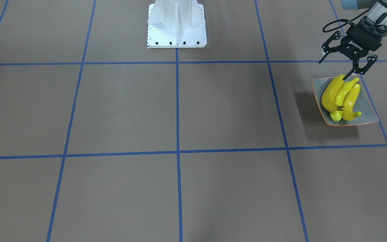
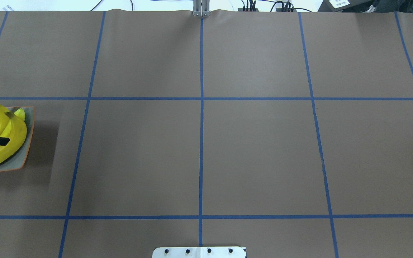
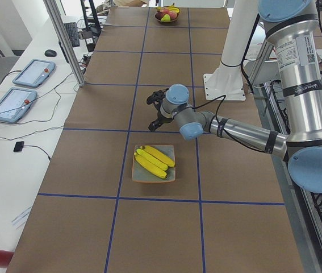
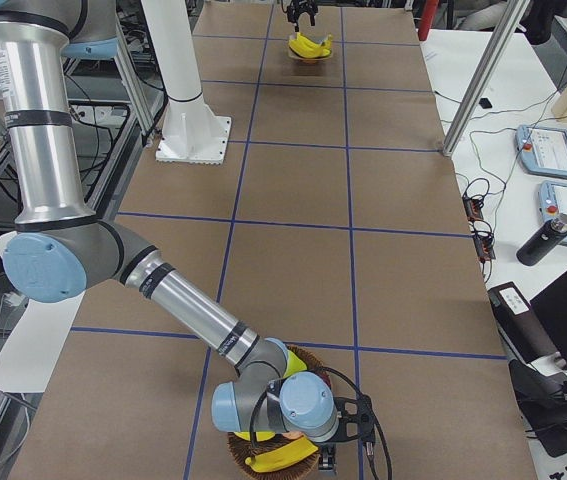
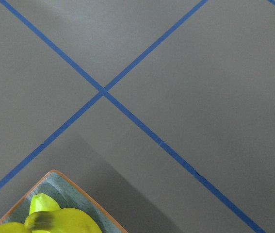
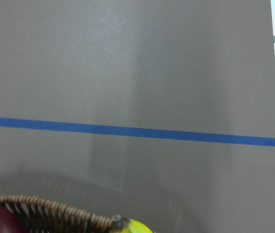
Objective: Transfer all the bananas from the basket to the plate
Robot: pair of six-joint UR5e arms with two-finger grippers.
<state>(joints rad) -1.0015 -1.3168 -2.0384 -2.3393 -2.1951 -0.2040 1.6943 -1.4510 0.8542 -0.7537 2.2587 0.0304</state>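
We see two arms of silver-grey metal tubing, the left arm (image 3: 300,85) and the right arm (image 4: 38,130). Each has rounded light-blue joint caps (image 3: 318,170) and black rings (image 3: 271,142) where segments meet. The left arm's thick tube carries a white printed label (image 3: 297,51). Between them stands a white pedestal (image 1: 176,20), and its flat base plate shows a row of small black screws (image 1: 170,43). The left gripper (image 1: 333,70) is black with skeletal linkage fingers. It bears white ROBOTIQ lettering (image 1: 355,45) on its body, and a thin black cable (image 1: 334,25) loops beside the wrist.
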